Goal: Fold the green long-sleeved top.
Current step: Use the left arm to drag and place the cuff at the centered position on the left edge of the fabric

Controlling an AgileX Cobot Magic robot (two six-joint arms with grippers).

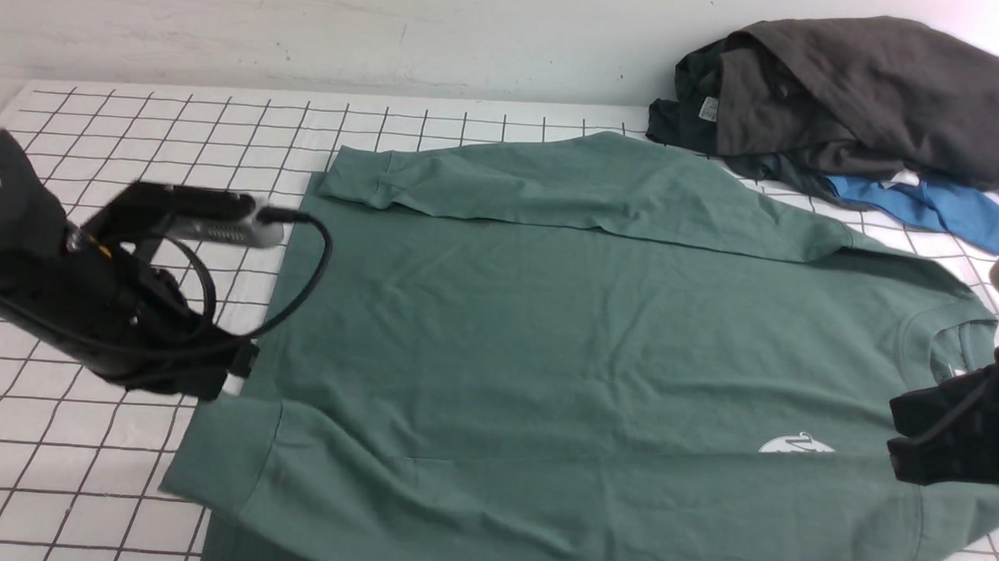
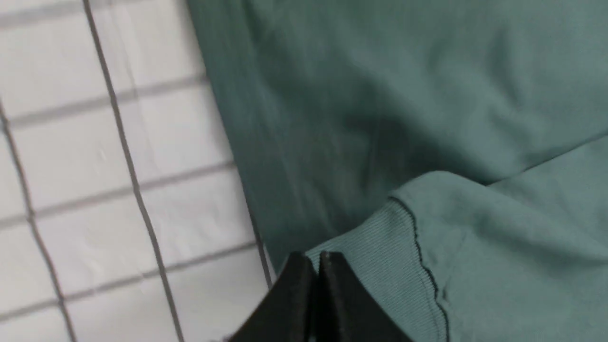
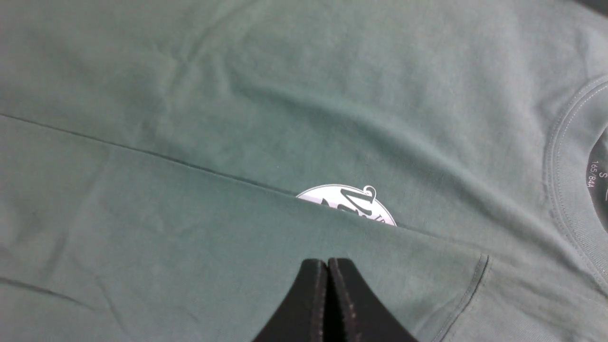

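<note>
The green long-sleeved top [image 1: 565,334] lies flat on the checked table, neck at the right, with its white logo [image 1: 796,446] half covered. The far sleeve [image 1: 554,190] is folded across the body, and the near sleeve runs along the front edge to its cuff [image 1: 222,454]. My left gripper [image 1: 234,378] is shut, its tips [image 2: 317,259] against the edge of the ribbed cuff [image 2: 375,266]. The cuff's edge is pinched between the jaws. My right gripper [image 1: 897,433] is shut too, and it hovers [image 3: 327,263] well above the near sleeve by the shoulder seam, below the logo [image 3: 351,204].
A heap of dark grey and black clothes [image 1: 862,94] with a bright blue garment [image 1: 933,207] sits at the back right, touching the top's far shoulder. The white gridded table cover [image 1: 135,130] shows bare to the left of the top.
</note>
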